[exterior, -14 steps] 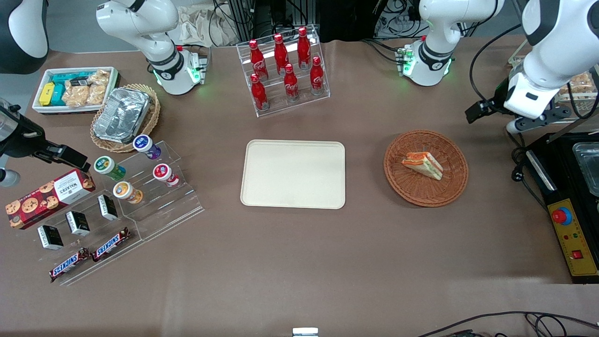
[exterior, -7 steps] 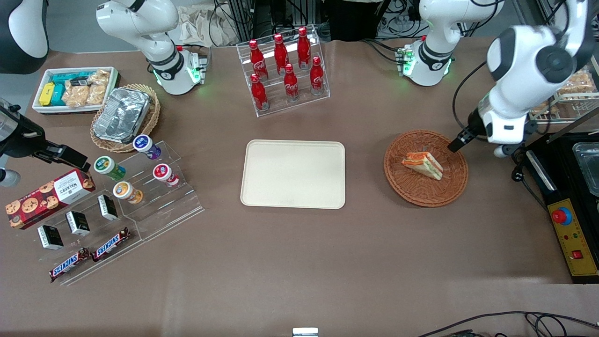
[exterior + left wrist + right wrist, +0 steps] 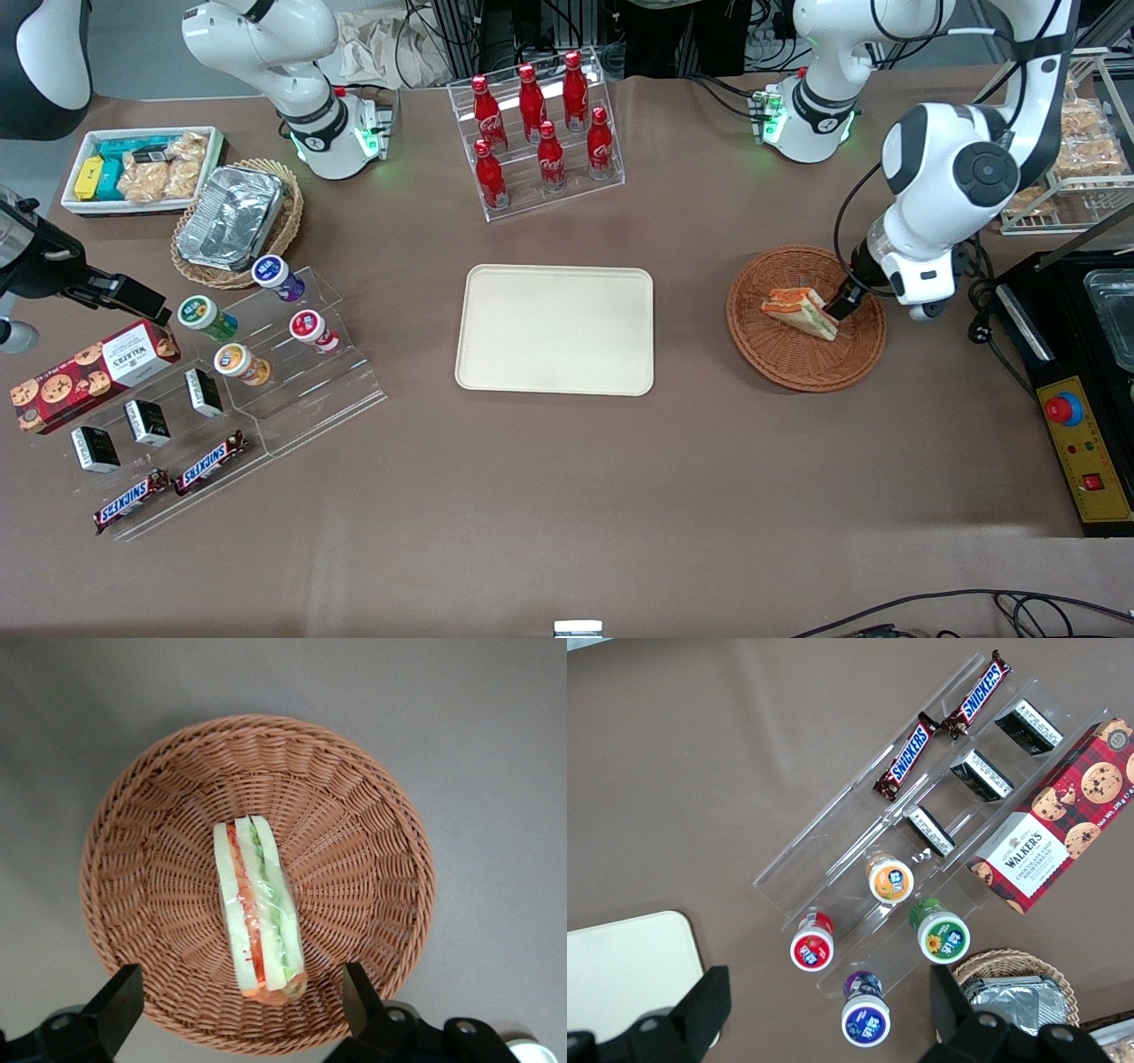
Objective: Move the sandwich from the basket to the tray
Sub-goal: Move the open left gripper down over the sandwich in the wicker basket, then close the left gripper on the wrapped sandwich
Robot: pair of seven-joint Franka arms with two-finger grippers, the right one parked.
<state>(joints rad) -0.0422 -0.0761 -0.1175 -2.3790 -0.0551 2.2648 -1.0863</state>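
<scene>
Item: triangular white-bread sandwich (image 3: 259, 908) with red and green filling, lying in the round reddish-brown wicker basket (image 3: 142, 815). My tool (image 3: 239, 1005): spread wide, hovering well above it. Advice: descend straight, straddle the bread faces, pinch gently. Destination: cream rectangular tray (image 3: 496, 292), bare, nearby.

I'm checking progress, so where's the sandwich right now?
The sandwich lies in the basket, toward the working arm's end of the table beside the tray, with the open pincer above it.
</scene>
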